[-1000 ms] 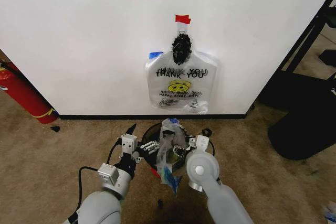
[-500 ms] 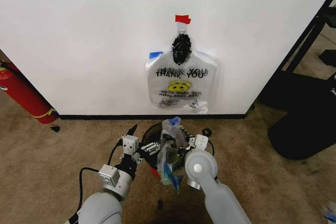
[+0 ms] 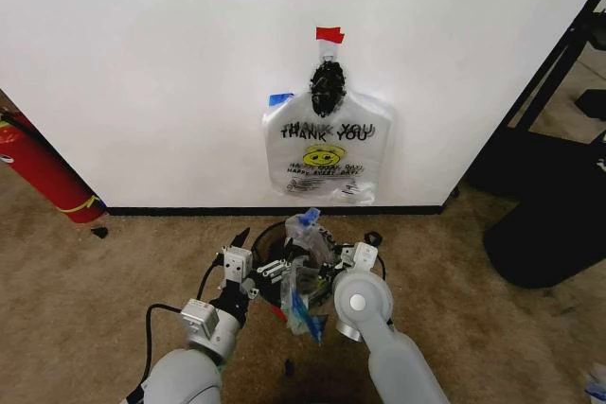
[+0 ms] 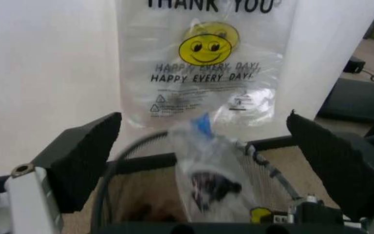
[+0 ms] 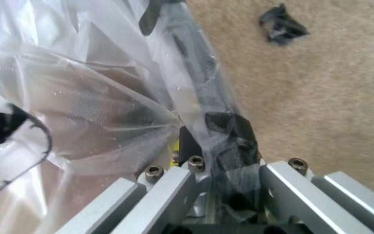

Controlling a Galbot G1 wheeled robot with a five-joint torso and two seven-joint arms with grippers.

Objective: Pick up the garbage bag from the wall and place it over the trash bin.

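One garbage bag [image 3: 327, 153] [image 4: 203, 73] hangs flat on the white wall, with "THANK YOU" lettering and a yellow smiley. Below it stands the black wire-mesh trash bin [image 3: 269, 236] [image 4: 132, 151]. A second, crumpled see-through bag with blue print [image 3: 303, 267] [image 4: 210, 168] [image 5: 76, 97] is held upright over the bin's mouth. My right gripper [image 3: 327, 267] [image 5: 216, 131] is shut on its plastic at the bin's right rim. My left gripper [image 3: 256, 253] [image 4: 203, 119] is open at the bin's left side, its black fingers [image 4: 86, 156] spread wide on either side of the crumpled bag without touching it.
A red fire extinguisher [image 3: 38, 172] leans at the wall on the far left. A black stand base [image 3: 549, 224] sits on the carpet at the right. Red tape [image 3: 329, 35] marks the wall above the hanging bag. Small black scraps [image 3: 99, 231] [image 5: 281, 22] lie on the carpet.
The top of the crumpled bag has risen a little over the bin. Both arms have barely shifted. The bag on the wall is unchanged.
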